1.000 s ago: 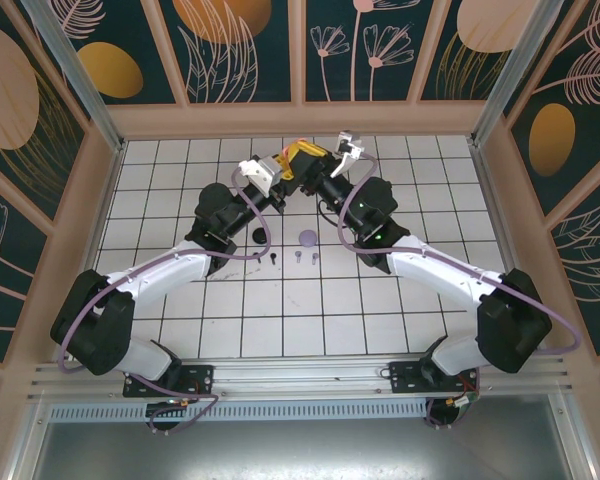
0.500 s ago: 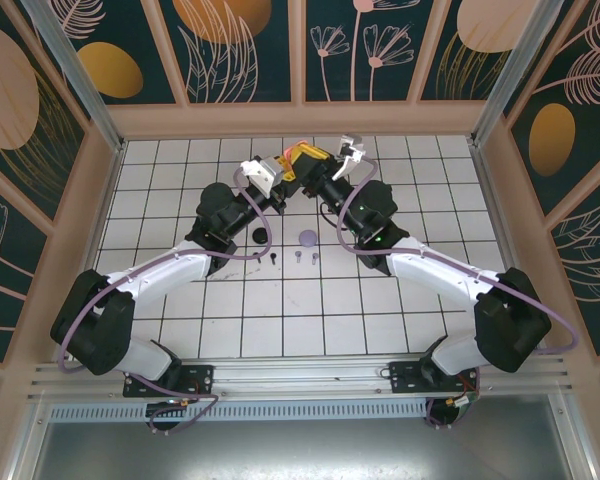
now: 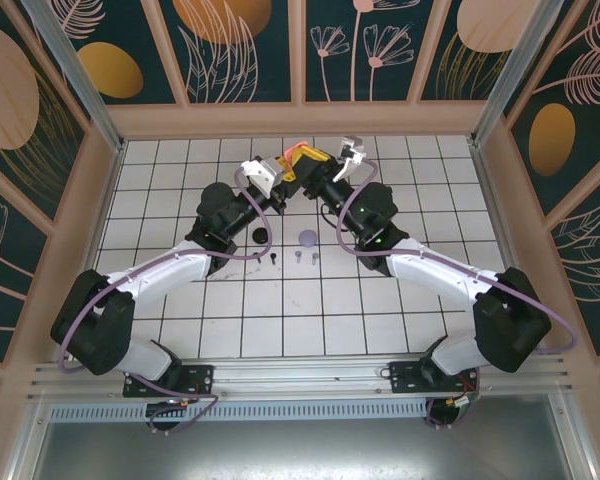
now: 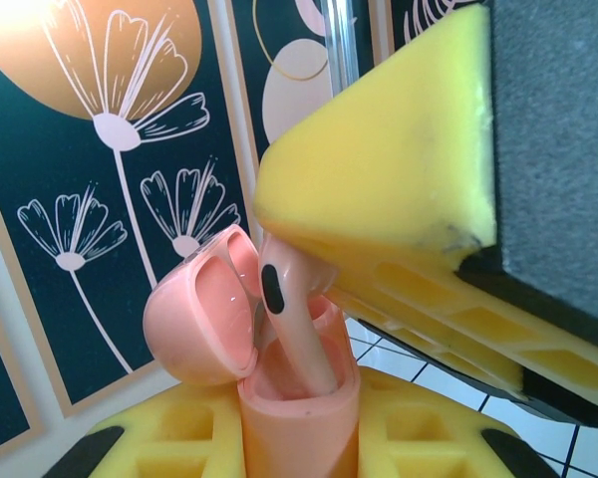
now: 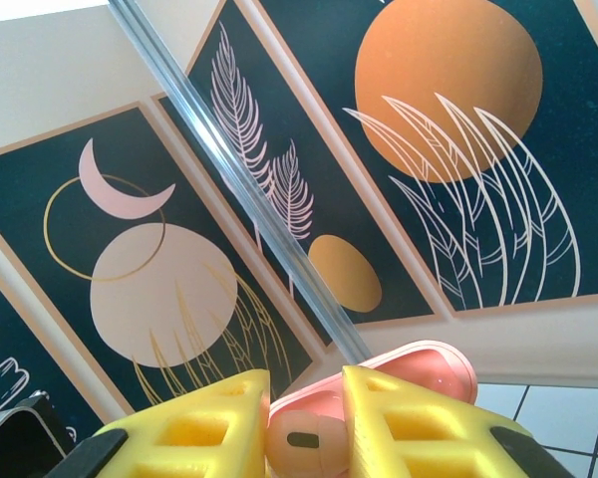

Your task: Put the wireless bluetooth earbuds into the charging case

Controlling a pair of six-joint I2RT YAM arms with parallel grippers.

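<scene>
Right fingers (image 5: 409, 423) shifted, coral earbud (image 4: 289, 319) in case (image 4: 299, 438)

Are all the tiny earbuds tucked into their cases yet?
Not yet. Nothing clearly finished. In hand: the left gripper holds the open coral-pink case while the right gripper slots a coral-pink earbud into it. Left: two black earbuds and two lilac earbuds lie on the white tiled table.

Smooth, glossy pink plastic forms the case (image 4: 204, 329) and the earbud (image 4: 299, 334). The right gripper (image 5: 305, 398) has yellow fingers (image 5: 194, 423) of matt plastic, moulded as an open lattice. The table (image 3: 310, 300) is white tile, smooth with a faint sheen. The post (image 5: 249, 209) is brushed metal; the wall panels (image 5: 458, 149) are matt print.
</scene>
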